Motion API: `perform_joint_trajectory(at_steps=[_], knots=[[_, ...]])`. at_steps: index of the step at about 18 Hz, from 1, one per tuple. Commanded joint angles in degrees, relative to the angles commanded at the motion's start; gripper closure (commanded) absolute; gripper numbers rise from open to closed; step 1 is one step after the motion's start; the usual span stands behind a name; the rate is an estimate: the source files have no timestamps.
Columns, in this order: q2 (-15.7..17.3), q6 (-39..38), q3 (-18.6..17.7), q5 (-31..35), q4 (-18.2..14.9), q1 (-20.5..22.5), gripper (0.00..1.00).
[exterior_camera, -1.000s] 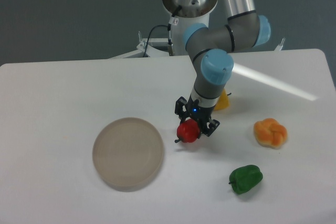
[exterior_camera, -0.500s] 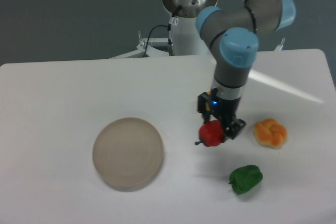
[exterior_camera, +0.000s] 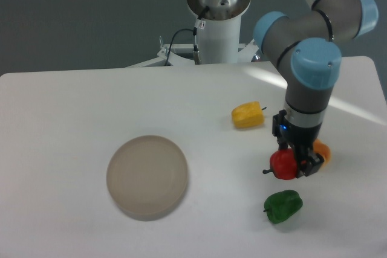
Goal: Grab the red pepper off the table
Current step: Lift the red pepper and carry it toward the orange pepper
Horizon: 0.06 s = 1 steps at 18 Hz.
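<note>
The gripper (exterior_camera: 292, 162) has its two dark fingers closed on the red pepper (exterior_camera: 283, 165), which sits between them with its short dark stem pointing out to the image left; the near finger overlaps the pepper's right side, so that part of its surface is hidden. The pepper is clear of the table (exterior_camera: 72, 107). A small blue light shows on the gripper body just above the jaws. Directly behind the jaws, on the far right side, an orange object (exterior_camera: 322, 151) is mostly concealed by the gripper and wrist; only a narrow rounded edge shows, too little to identify it. Just below the jaws, toward the near edge of the table, lies the green pepper (exterior_camera: 283, 206), apart from the held pepper. Up and to the left of the jaws lies the yellow pepper (exterior_camera: 248, 115), fully in view. Well to the left of the jaws rests the round beige plate (exterior_camera: 147, 176). Above the jaws rises the arm (exterior_camera: 309, 70), grey with light blue joint caps; its upper links are cut off by the top frame edge, and its base column (exterior_camera: 216, 25) stands behind the table's far edge.
</note>
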Motion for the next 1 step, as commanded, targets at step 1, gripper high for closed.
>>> perform_joint_trajectory(at_steps=[1], knots=[[-0.1, 0.4, 0.1, 0.1, 0.0, 0.0, 0.61]])
